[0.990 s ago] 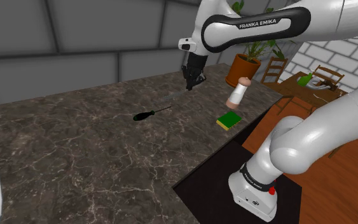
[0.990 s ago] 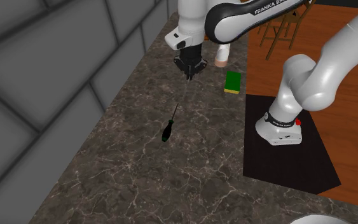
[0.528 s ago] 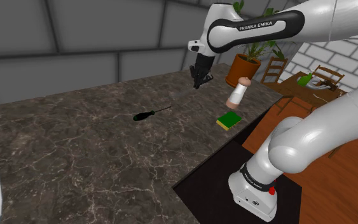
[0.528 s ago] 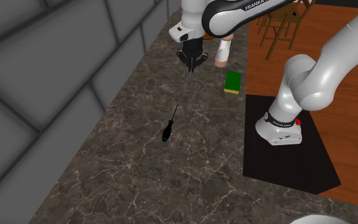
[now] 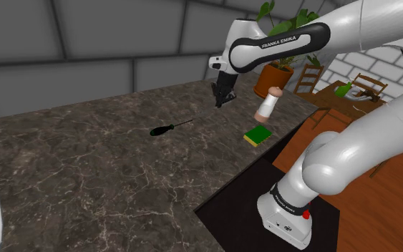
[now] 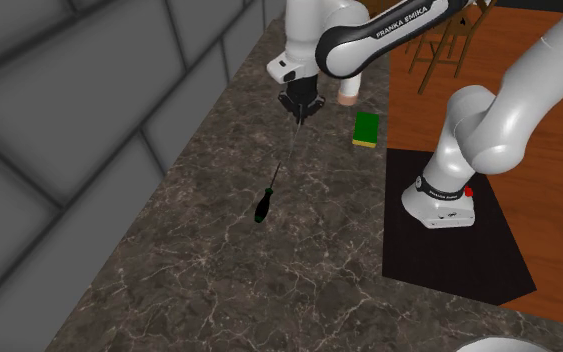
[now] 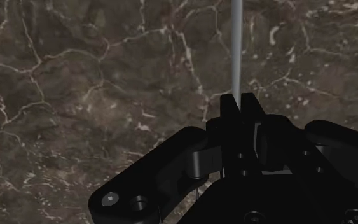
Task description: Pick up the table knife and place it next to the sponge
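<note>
**A:** Where was the knife [image 7: 236, 51] at that point?

**B:** In the claw [image 7: 238, 105]. The two black fingers were pressed together on it. The thin grey blade stuck straight out past their tips, over the marbled desk [image 5: 85, 172]. From the outside cameras it was edge-on and hard to make out.

**A:** And the black-handled thing lying on the desk?

**B:** That was a screwdriver [image 5: 165, 129]. It lay flat on the stone and had not shifted over the last second.

**A:** So what had changed?

**B:** The claw [image 5: 221, 99] had edged a little towards the shoulder view's right. Then it dipped slightly while the wrist turned, and the forearm swung lower too.

**A:** Meaning?

**B:** I judged the pick-up done and the carry only just begun. The sponge [image 5: 258, 134], green with a yellow edge, lay near the desk's edge by the stand. It was apart from the claw, with a pale bottle [image 5: 268, 106] standing just beside it.

**A:** What was left?

**B:** Most of the trip, I thought. After that the blade had to be laid flat beside the sponge without knocking the bottle.
</note>
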### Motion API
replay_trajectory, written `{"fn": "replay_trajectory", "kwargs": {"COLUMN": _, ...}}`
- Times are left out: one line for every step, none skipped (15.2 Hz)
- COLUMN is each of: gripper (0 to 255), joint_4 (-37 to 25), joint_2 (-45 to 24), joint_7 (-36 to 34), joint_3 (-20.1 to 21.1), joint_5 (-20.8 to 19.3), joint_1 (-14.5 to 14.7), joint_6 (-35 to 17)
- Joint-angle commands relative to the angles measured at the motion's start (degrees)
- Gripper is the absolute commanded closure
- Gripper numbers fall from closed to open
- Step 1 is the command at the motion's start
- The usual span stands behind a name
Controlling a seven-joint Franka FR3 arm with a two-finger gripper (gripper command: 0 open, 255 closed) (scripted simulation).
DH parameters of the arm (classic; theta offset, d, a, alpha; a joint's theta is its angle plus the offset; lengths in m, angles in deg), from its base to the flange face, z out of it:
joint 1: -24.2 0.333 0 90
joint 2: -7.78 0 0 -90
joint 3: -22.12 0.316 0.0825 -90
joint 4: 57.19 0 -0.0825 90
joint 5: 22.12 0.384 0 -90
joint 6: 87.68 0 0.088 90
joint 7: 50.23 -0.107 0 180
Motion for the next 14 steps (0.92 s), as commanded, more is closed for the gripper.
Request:
{"fn": "replay_trajectory", "kwargs": {"gripper": 255, "joint_4": 0.8, "joint_2": -0.8, "joint_7": 0.0, "joint_3": -0.1, "joint_5": 0.0, "joint_1": 0.0, "joint_6": -1.6}}
{"fn": "replay_trajectory", "kwargs": {"gripper": 255, "joint_4": 1.2, "joint_2": -1.2, "joint_7": 0.0, "joint_3": -0.2, "joint_5": 0.0, "joint_1": 0.0, "joint_6": -2.4}}
{"fn": "replay_trajectory", "kwargs": {"gripper": 255, "joint_4": 1.7, "joint_2": -1.6, "joint_7": 0.0, "joint_3": -0.2, "joint_5": 0.0, "joint_1": 0.0, "joint_6": -3.3}}
{"fn": "replay_trajectory", "kwargs": {"gripper": 255, "joint_4": 2.1, "joint_2": -2.1, "joint_7": 0.0, "joint_3": -0.3, "joint_5": -0.1, "joint_1": -0.1, "joint_6": -4.2}}
{"fn": "replay_trajectory", "kwargs": {"gripper": 255, "joint_4": 2.5, "joint_2": -2.5, "joint_7": -0.1, "joint_3": -0.3, "joint_5": -0.1, "joint_1": -0.1, "joint_6": -5.0}}
{"fn": "replay_trajectory", "kwargs": {"gripper": 255, "joint_4": 2.9, "joint_2": -3.0, "joint_7": -0.1, "joint_3": -0.3, "joint_5": -0.1, "joint_1": -0.1, "joint_6": -5.9}}
{"fn": "replay_trajectory", "kwargs": {"gripper": 255, "joint_4": 2.9, "joint_2": -3.0, "joint_7": -0.1, "joint_3": -0.3, "joint_5": -0.1, "joint_1": -0.1, "joint_6": -5.9}}
{"fn": "replay_trajectory", "kwargs": {"gripper": 255, "joint_4": 2.9, "joint_2": -3.0, "joint_7": -0.1, "joint_3": -0.3, "joint_5": -0.1, "joint_1": -0.1, "joint_6": -5.9}}
{"fn": "replay_trajectory", "kwargs": {"gripper": 255, "joint_4": 2.9, "joint_2": -3.0, "joint_7": -0.1, "joint_3": -0.3, "joint_5": -0.1, "joint_1": -0.1, "joint_6": -5.9}}
{"fn": "replay_trajectory", "kwargs": {"gripper": 255, "joint_4": 2.9, "joint_2": -3.0, "joint_7": -0.1, "joint_3": -0.3, "joint_5": -0.1, "joint_1": -0.1, "joint_6": -5.9}}
{"fn": "replay_trajectory", "kwargs": {"gripper": 255, "joint_4": 2.9, "joint_2": -3.0, "joint_7": -0.1, "joint_3": -0.3, "joint_5": -0.1, "joint_1": -0.1, "joint_6": -5.9}}
{"fn": "replay_trajectory", "kwargs": {"gripper": 255, "joint_4": 2.9, "joint_2": -3.0, "joint_7": -0.1, "joint_3": -0.3, "joint_5": -0.1, "joint_1": -0.1, "joint_6": -5.9}}
{"fn": "replay_trajectory", "kwargs": {"gripper": 255, "joint_4": 2.9, "joint_2": -3.0, "joint_7": -0.1, "joint_3": -0.3, "joint_5": -0.1, "joint_1": -0.1, "joint_6": -5.9}}
{"fn": "replay_trajectory", "kwargs": {"gripper": 255, "joint_4": 2.9, "joint_2": -3.0, "joint_7": -0.1, "joint_3": -0.3, "joint_5": -0.1, "joint_1": -0.1, "joint_6": -5.9}}
